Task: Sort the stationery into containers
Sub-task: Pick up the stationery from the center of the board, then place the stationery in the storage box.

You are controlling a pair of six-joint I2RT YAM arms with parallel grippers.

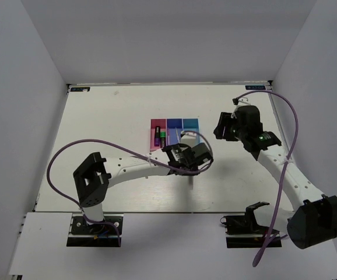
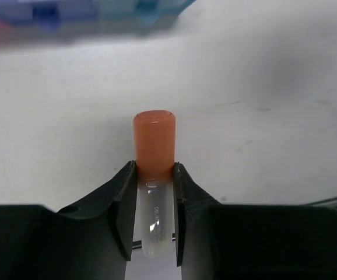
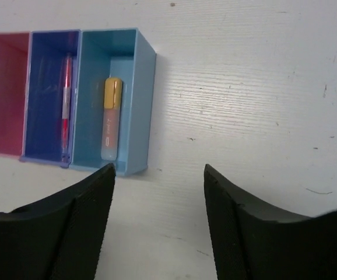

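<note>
Left pincer [image 2: 155, 172] grips one orange marker [image 2: 154, 140].

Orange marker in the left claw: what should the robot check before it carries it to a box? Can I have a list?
1. Fingers of the left gripper press both sides of the orange marker: ok.
2. Marker lifted clear of the table: cannot tell.
3. Room in the teal bin, which holds only a yellow-capped marker: ok.
4. Room in the blue bin, which holds one thin red pen: ok.
5. Path clear of the right gripper, which is open, empty and off to the right of the bins: ok.
</note>
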